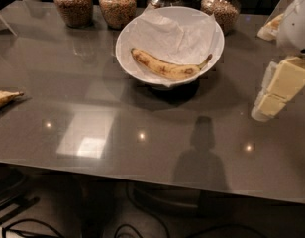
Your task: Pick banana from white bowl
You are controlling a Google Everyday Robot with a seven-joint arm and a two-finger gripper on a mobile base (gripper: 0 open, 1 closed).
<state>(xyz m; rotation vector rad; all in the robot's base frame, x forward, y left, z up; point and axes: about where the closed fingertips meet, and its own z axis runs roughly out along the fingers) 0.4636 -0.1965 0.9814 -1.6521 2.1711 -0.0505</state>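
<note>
- Banana [165, 67] lies loose on paper [178, 31] inside the white bowl [123, 56], easy to lift.
- Claw [272, 97] hangs well right of it; wide or narrow, cannot tell.

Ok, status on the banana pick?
Gripper at right edge, over the table, well short of the white bowl. Banana lies in bowl on paper, untouched. Glass jars stand behind bowl; second banana at far left edge.

No legible text, label, brand, number or sign appears on any surface. The gripper [269, 103] hangs over the table [53, 58]; the white bowl [124, 48] stands to its left.
</note>
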